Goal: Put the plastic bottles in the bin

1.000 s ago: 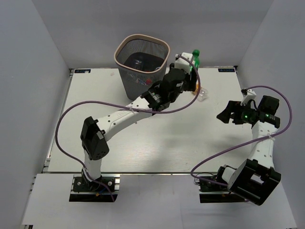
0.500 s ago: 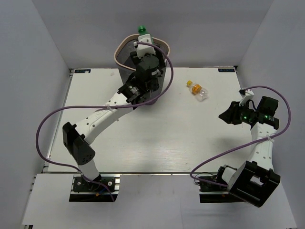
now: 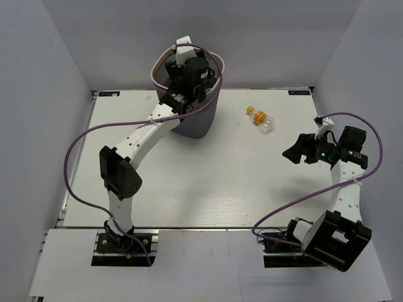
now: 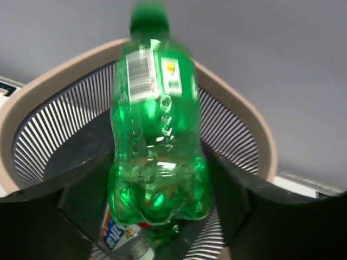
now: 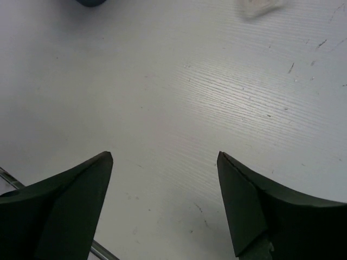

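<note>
Left arm: reaches across the table [image 3: 208, 182] to the far side, wrist directly above the bin [image 3: 199, 123]. Left gripper [image 4: 160, 158] is over the bin opening. Its fingers [image 4: 81, 197] are open around a just-released green bottle [image 4: 157, 122], one on each side near the base. The bottle's cap end points away from the wrist cam, barcode label facing up. Cap is blurred. The bottle is dropping into the bin, not resting on its pale rim.

Inside the bin, wrist view: part of a 2nd bottle [image 4: 115, 234] with a blue/red label shows below the green one, low in the frame. Rest of the contents too dark to make out.

On the table: a small clear bottle with orange cap [image 3: 260, 117] lies on its side in the far right area. It is well apart from the bin and clear of both arms.

Right arm: bent over the right side of the table. Right gripper [image 3: 289, 153] has its fingers spread wide, nothing between them. It hovers over bare tabletop, near the orange-cap bottle but not touching it.
</note>
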Robot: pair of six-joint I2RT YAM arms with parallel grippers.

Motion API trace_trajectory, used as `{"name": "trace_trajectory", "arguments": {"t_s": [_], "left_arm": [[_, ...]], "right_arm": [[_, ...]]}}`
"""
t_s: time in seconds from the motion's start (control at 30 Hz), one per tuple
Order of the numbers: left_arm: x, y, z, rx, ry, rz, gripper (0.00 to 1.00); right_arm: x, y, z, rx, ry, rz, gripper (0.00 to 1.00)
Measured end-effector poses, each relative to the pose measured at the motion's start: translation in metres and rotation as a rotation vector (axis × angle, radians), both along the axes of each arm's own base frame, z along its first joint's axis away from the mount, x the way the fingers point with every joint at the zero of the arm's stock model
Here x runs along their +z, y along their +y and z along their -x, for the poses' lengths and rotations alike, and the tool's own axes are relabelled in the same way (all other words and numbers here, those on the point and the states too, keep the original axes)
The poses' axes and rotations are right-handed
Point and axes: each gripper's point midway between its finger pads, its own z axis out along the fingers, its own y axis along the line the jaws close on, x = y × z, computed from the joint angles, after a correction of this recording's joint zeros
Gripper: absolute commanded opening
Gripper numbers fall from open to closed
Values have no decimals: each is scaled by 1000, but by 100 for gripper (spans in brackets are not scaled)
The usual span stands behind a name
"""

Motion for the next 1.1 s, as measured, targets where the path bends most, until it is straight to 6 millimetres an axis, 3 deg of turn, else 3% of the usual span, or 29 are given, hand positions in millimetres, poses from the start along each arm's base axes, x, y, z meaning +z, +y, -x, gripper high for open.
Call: {"name": "trace_trajectory", "arguments": {"t_s": [0.07, 0.2, 0.3, 0.4, 0.6, 0.67, 0.73, 0.87, 0.97, 1.03, 1.1], "left_arm": [[-10, -1, -3, -12, 28, -9, 100], [-12, -5, 2, -60, 51, -25, 100], [-10, -9, 23, -157, 70, -47, 100], [-4, -11, 61, -319, 77, -44, 100], [24, 4, 174, -661, 14, 38, 100], [18, 11, 206, -733, 21, 79, 100], [-10, 17, 231, -778, 76, 113, 100], [-111, 29, 268, -790, 320, 164, 100], [-174, 36, 285, -760, 500, 184, 100], [-202, 41, 295, -739, 591, 195, 100], [-215, 43, 302, -728, 639, 212, 100]], "right_arm": [[-3, 2, -3, 15, 10, -5, 90], [-8, 2, -24, 61, 42, -4, 90], [-9, 2, -50, 96, 42, 37, 90], [-5, 4, -83, 126, 25, 87, 90], [-4, 9, -157, 154, -2, 176, 90], [-10, 13, -178, 161, 1, 201, 90], [-20, 18, -192, 171, 13, 225, 90], [-51, 30, -204, 187, 67, 299, 90], [-67, 37, -217, 185, 82, 347, 90], [-77, 36, -227, 167, 80, 382, 90], [-84, 33, -234, 146, 81, 414, 90]]}}
